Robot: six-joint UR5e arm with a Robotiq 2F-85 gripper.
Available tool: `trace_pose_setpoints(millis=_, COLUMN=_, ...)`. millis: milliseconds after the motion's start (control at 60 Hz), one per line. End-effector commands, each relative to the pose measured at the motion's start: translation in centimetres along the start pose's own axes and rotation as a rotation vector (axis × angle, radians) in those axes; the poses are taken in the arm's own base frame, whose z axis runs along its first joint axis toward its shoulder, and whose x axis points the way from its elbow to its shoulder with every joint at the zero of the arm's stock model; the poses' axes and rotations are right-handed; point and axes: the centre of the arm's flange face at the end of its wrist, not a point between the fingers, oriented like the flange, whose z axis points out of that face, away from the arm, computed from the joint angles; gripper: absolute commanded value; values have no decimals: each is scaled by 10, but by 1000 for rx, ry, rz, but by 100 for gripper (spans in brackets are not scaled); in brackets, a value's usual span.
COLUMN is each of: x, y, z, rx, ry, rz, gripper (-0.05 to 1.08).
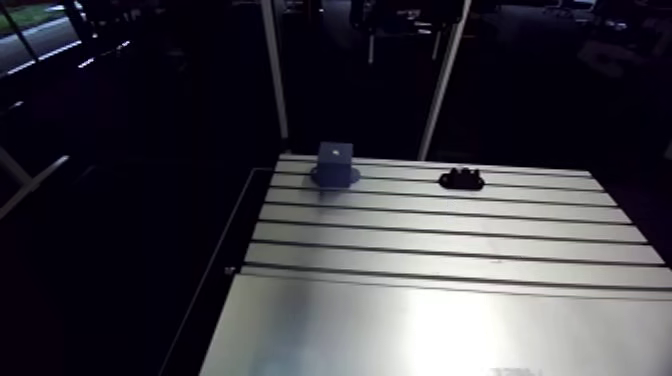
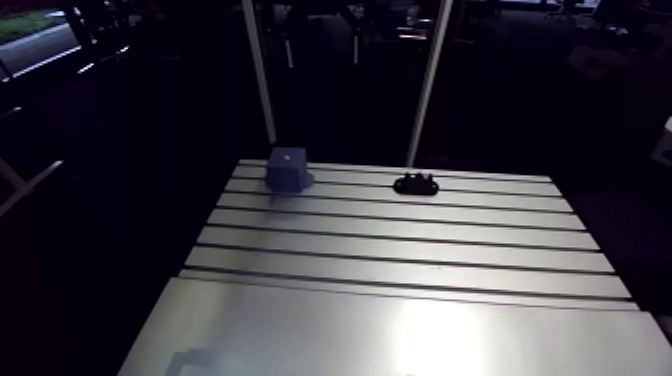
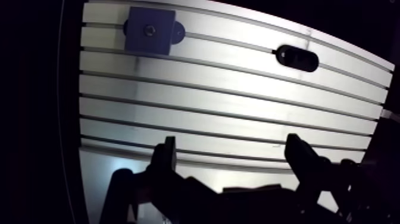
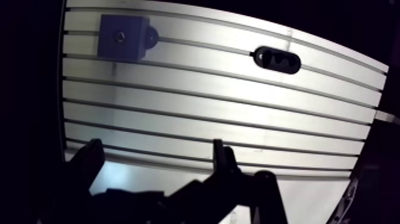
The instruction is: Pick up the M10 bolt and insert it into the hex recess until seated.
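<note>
A blue block (image 3: 150, 31) with a metal bolt head in its top stands on a dark flange at the table's far edge, well ahead of the gripper and off to one side. A black oval holder (image 3: 297, 58) with small dark bumps on top (image 1: 461, 180) lies along the same far edge; I cannot make out another bolt on its own. In the wrist view my gripper (image 3: 232, 156) is open, its two dark fingers (image 3: 166, 158) wide apart over bare table with nothing between them. The arm view does not show the gripper.
The slotted aluminium table (image 1: 440, 240) runs from the two objects toward the camera, ending in a smooth plate (image 1: 430, 330). Two white upright posts (image 1: 275, 70) rise behind its far edge. The table's left edge drops into darkness.
</note>
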Motion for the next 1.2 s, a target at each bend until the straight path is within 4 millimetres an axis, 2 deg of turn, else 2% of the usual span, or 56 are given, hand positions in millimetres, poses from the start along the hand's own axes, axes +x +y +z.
trace_pose_setpoints(millis=17, x=-57, y=34, z=-39, rx=2, ry=8, rz=53, gripper=1)
trace_pose_setpoints(millis=317, x=-63, y=33, z=-41, rx=12, ry=-31, rz=54, gripper=1)
trace_pose_setpoints(millis=633, x=-61, y=34, z=-54, rx=22, ry=-6, rz=89, gripper=1)
trace_pose_setpoints(millis=1200, x=-68, y=32, z=-48, rx=36, ry=-47, rz=93, gripper=1)
